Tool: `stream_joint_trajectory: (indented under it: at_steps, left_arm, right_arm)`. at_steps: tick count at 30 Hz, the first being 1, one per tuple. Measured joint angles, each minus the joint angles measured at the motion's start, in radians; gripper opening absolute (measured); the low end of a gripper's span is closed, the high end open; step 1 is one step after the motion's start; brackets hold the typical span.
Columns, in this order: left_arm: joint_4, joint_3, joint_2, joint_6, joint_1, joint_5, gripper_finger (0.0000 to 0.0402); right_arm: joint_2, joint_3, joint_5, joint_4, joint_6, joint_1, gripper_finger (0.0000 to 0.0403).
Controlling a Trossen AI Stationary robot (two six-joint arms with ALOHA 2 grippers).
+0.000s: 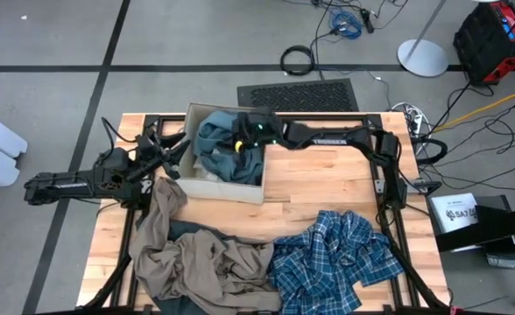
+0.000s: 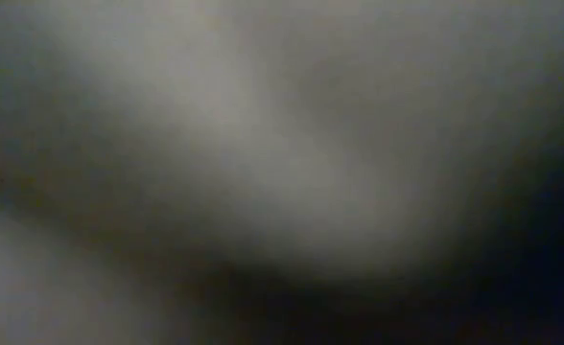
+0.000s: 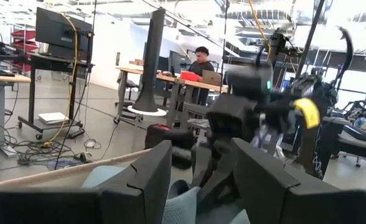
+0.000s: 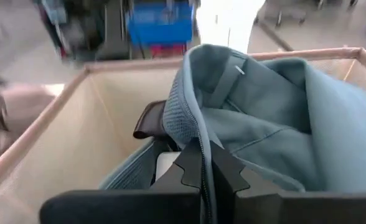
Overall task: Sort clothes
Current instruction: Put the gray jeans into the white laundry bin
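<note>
Right gripper (image 4: 205,177) is over the square beige cardboard box (image 1: 231,185) at 12 o'clock on the wooden surface (image 1: 328,188). Its fingers are pressed fully together, and a fold of the soft teal-grey fabric garment (image 4: 264,124) is pinched between them. In the right wrist view the fold rises straight out of the closed fingers, with the rest of the garment slumped inside the box against its far wall.

Left gripper (image 3: 198,180) sits at the box's 9 o'clock edge. Its fingers are parted fairly wide and hold nothing; pale cloth shows just beyond them.

Other clothes lie outside the box: the crumpled khaki-tan garment (image 1: 201,262) at 7 o'clock on the surface, and the blue-and-white plaid shirt (image 1: 332,258) at 5 o'clock, its edge touching the tan one. The low view is blocked by something close to the lens, so you get nothing from it.

Step in hand, as judged: either seating the teal-grey garment in the box or drawing it out; the frames do not settle which.

- If you are placing, lower until the bulk rests on the box floor before you part the fingers, so no sleeve hangs over the rim.
- If you are lifting, go straight up. The pinch is on a thin fold and may slip under a sideways pull.
- Keep the left arm clear of the right arm's path; the two are close at the box.
</note>
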Motion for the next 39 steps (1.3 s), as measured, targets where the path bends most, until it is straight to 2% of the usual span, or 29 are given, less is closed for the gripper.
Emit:
stream_joint_trajectory:
  at_steps: [5,9,13,18,23,25,28,30,34,37,39]
  left_arm:
    - [0.001,0.0,0.0,0.015,0.0,-0.001,0.0173]
    - [0.001,0.0,0.0,0.017,0.0,-0.001,0.0173]
    - [0.001,0.0,0.0,0.017,0.0,-0.001,0.0173]
    - [0.001,0.0,0.0,0.017,0.0,-0.001,0.0173]
    - [-0.001,0.001,0.0,0.02,0.0,0.005,0.0173]
    - [-0.018,0.027,0.013,0.039,0.0,0.004,0.0173]
    - [-0.029,0.118,0.09,0.111,0.0,0.001,0.0172]
    - [-0.091,0.233,0.175,0.178,0.001,-0.019,0.0169]
    - [-0.421,0.546,0.418,0.23,0.031,-0.089,0.0164]
    - [-0.65,0.735,0.612,0.228,0.075,-0.06,0.0164]
    - [-0.753,0.81,0.728,0.229,0.11,-0.014,0.0164]
  right_arm:
    - [0.041,0.276,0.005,-0.462,-0.107,-0.002,0.003]
    - [0.088,0.449,0.005,-0.71,-0.139,-0.008,0.0075]
    - [0.104,0.533,0.01,-0.798,-0.205,-0.008,0.0127]
    - [0.098,0.623,0.009,-0.874,-0.21,-0.005,0.0179]
    - [0.092,0.739,0.013,-1.042,-0.205,-0.008,0.0208]
    - [0.048,0.711,0.015,-1.069,-0.182,-0.012,0.0212]
    - [-0.011,0.707,0.035,-1.138,-0.176,-0.012,0.0211]
    - [-0.053,0.707,0.035,-1.17,-0.176,-0.015,0.0209]
    - [-0.141,0.707,0.039,-1.202,-0.172,-0.015,0.0209]
    - [-0.213,0.708,0.079,-1.221,-0.171,-0.014,0.0209]
    - [-0.255,0.708,0.122,-1.235,-0.16,-0.014,0.0209]
